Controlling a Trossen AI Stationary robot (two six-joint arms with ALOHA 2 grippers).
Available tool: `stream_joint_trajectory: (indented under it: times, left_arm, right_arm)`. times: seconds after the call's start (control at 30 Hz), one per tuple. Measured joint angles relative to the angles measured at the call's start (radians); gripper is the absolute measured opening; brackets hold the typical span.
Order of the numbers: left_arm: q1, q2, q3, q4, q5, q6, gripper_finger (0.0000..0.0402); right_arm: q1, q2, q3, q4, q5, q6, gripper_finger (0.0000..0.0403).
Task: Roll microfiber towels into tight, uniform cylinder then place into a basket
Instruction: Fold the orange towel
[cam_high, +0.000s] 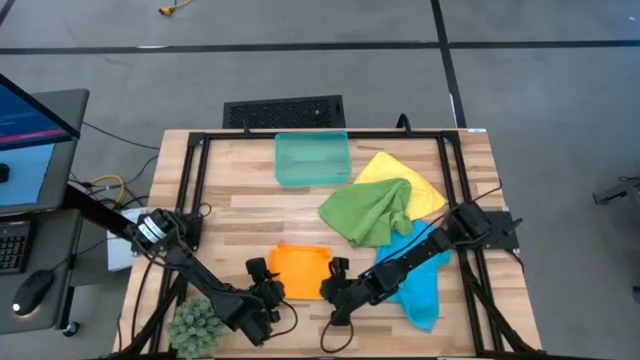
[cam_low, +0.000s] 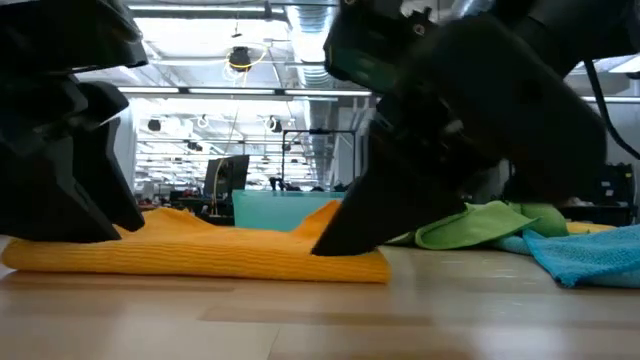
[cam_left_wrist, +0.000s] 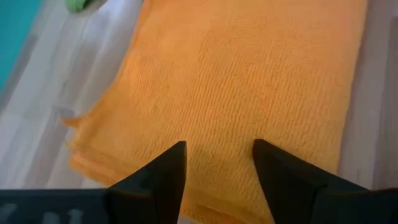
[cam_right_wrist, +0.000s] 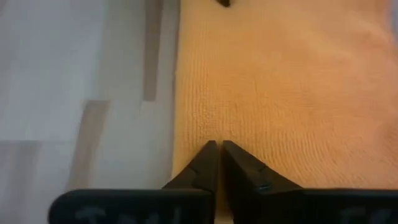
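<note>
Just starting: no towel rolled, basket (cam_high: 312, 158) bare, right gripper (cam_right_wrist: 219, 163) pinching orange towel (cam_high: 299, 270) by the bench's near edge, left gripper (cam_left_wrist: 217, 163) open.

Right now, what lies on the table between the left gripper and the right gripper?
In the high view, only the folded orange towel lies between the left gripper and the right gripper.

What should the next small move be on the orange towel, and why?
Probably the left gripper should close on the near edge of the orange towel. It sits with fingers open over that edge, while the right gripper already looks nearly shut on the edge at its own side. The towel lies flat and folded, not yet rolled, so both ends likely need pinching before rolling toward the basket.
</note>
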Motion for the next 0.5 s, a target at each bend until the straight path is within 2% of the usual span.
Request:
stream_joint_trajectory:
  times: [0.23,0.5]
  left_arm:
    - [-0.001,-0.001,-0.013,0.025,0.011,-0.029,0.0182]
    - [-0.018,-0.002,0.003,0.057,0.086,-0.089,0.0182]
  right_arm:
    - [-0.001,0.004,0.002,-0.036,-0.007,0.032,0.0006]
    - [-0.001,0.002,0.001,-0.055,-0.014,0.032,0.0021]
